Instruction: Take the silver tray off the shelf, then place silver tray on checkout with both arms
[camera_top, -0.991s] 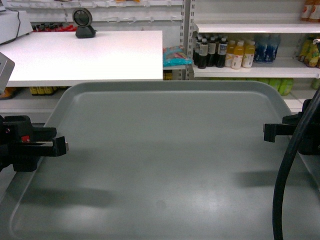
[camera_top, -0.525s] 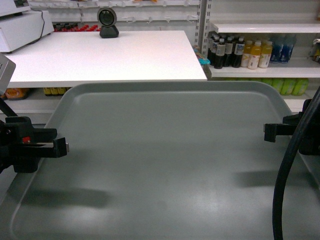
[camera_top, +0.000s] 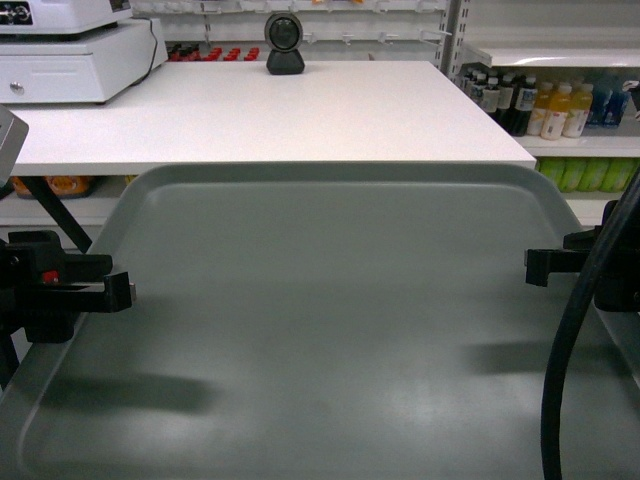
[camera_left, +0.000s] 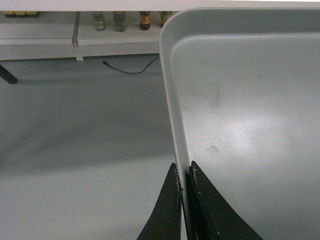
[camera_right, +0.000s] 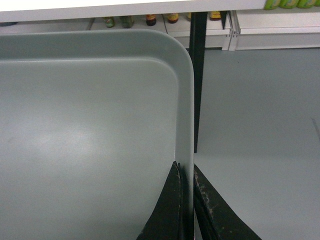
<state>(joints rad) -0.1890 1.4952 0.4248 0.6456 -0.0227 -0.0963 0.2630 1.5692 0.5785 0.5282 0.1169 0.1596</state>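
- The near edge of the large matte grey-silver tray with rounded corners and a low raised rim (camera_top: 330, 330) runs off the bottom of my head view, so I cannot see its whole outline; a thick black cable (camera_top: 575, 350) crosses its 4 o'clock corner.
- Both wrist views cut the claws off at the fingertips, and most of each black arm is out of frame.
- The tray lies flat and level, its long axis running from 9 to 3 o'clock across my head view, the far long edge toward 12.
- Its surface is plain and dull with soft light patches and faint smudges; nothing lies on it.
- It hangs in the air just short of the white flat-topped checkout table on slanted black legs (camera_top: 300, 110), whose round black camera (camera_top: 285, 42) sits at 12 o'clock.
- My left black clamp gripper (camera_left: 184, 177) pinches the tray's 9 o'clock rim between closed fingers.
- My right black clamp gripper (camera_right: 186, 175) likewise clamps the 3 o'clock rim.
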